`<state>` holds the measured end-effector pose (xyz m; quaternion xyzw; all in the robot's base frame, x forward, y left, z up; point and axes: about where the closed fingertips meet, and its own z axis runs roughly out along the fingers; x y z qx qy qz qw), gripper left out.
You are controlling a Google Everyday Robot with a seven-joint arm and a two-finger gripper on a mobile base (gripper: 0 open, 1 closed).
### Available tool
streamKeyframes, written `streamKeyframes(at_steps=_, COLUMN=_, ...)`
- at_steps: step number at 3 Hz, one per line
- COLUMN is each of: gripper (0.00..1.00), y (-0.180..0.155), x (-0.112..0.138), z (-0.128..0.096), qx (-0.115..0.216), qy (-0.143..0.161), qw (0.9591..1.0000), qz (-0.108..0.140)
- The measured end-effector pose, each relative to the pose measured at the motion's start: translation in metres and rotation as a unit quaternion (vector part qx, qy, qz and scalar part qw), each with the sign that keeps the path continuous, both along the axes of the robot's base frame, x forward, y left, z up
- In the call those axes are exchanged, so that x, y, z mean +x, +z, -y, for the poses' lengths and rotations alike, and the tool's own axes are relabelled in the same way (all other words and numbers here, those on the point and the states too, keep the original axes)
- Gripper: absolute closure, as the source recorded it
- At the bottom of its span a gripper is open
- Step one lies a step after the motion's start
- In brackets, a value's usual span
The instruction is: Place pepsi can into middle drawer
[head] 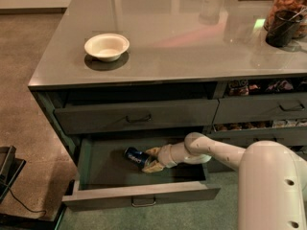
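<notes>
Light is reflecting off the glossy grey countertop (192, 42), where a cream bowl (106, 46) is sitting upright near the left edge. A jar of brown snacks (289, 4) and a dark cup (280, 28) are standing together at the far right corner. Below the countertop, the upper drawer (96, 118) with its dark handle is sitting closed, and narrower grey drawers (261, 108) are lining up to its right.

The middle drawer (182, 191) is standing pulled out towards the camera, its low front panel carrying a small pale loop handle (143, 201) at the centre. The pepsi can (135, 155) is lying on its side inside this drawer, on the floor near the middle, its length angling from upper left to lower right.

The white arm (216, 150) is reaching in from the right, down into the drawer. The gripper (147, 160) is sitting at the can's right end, and its two tan fingers (154, 151) are opening on either side of that end, loose around the can
</notes>
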<state>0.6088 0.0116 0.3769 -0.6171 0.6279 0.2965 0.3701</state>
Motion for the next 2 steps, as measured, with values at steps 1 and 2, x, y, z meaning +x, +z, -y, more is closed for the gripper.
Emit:
streamKeyframes(at_steps=1, gripper=0.00, y=0.0000, x=0.0000, z=0.0000, qx=0.000, qy=0.000, qw=1.0000, qz=0.000)
streamKeyframes(at_steps=2, gripper=0.00, y=0.0000, x=0.0000, z=-0.0001, qx=0.000, qy=0.000, qw=1.0000, qz=0.000)
